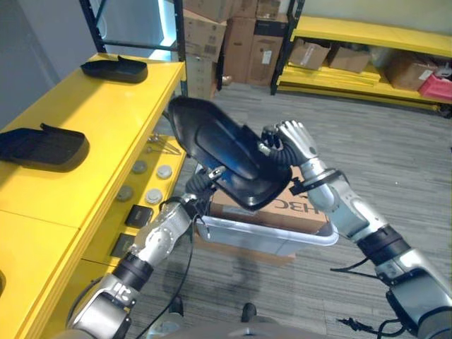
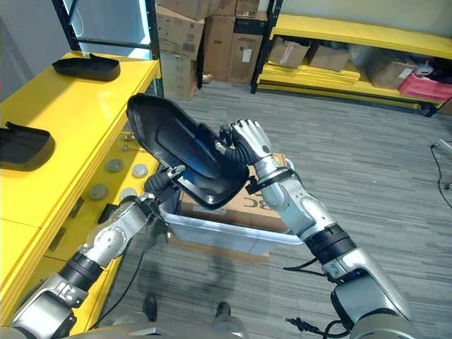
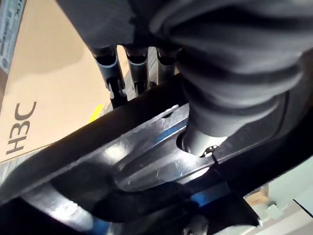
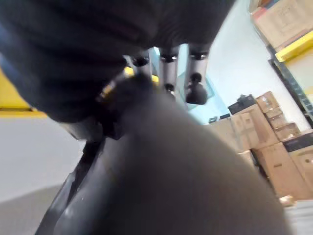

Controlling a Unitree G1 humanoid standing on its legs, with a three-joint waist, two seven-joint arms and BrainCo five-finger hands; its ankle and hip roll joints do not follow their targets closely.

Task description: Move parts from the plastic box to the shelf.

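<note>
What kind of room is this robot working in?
Probably a warehouse or stockroom: yellow shelf with black moulded parts laid out, racks along the far wall and stacked cardboard boxes. Both hands carry another black part above a plastic box.

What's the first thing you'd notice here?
The big black part held up in the air between both hands, the left hand under it and the right hand at its side, above the plastic box. Two more black parts lie on the yellow shelf.

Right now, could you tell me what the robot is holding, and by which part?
Both hands hold one large black part above the plastic box: the left hand at its lower edge, the right hand at its right side.
</note>
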